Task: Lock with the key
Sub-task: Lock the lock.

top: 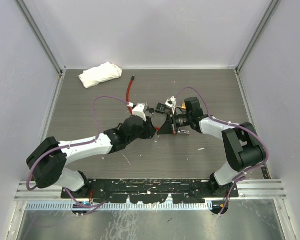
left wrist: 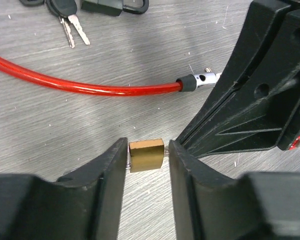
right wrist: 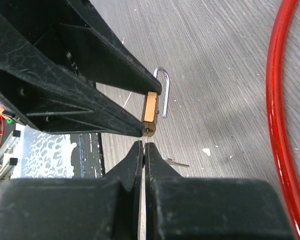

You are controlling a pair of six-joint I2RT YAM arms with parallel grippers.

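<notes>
A small brass padlock (left wrist: 146,155) sits between the fingertips of my left gripper (left wrist: 147,146), held above the table. In the right wrist view the padlock (right wrist: 150,107) is clamped edge-on between the left fingers (right wrist: 90,105), and its silver shackle (right wrist: 164,92) stands open. My right gripper (right wrist: 144,146) is shut on a thin key (right wrist: 147,139) whose tip is at the keyhole on the padlock's underside. A second key (right wrist: 174,162) hangs beside it. In the top view the two grippers, left (top: 159,125) and right (top: 173,123), meet at the table's middle.
A red cable (left wrist: 80,82) with a metal end plug (left wrist: 200,80) lies on the table just beyond the padlock. Spare keys (left wrist: 70,25) and a black lock (left wrist: 115,6) lie farther back. A white cloth (top: 100,74) lies at the back left.
</notes>
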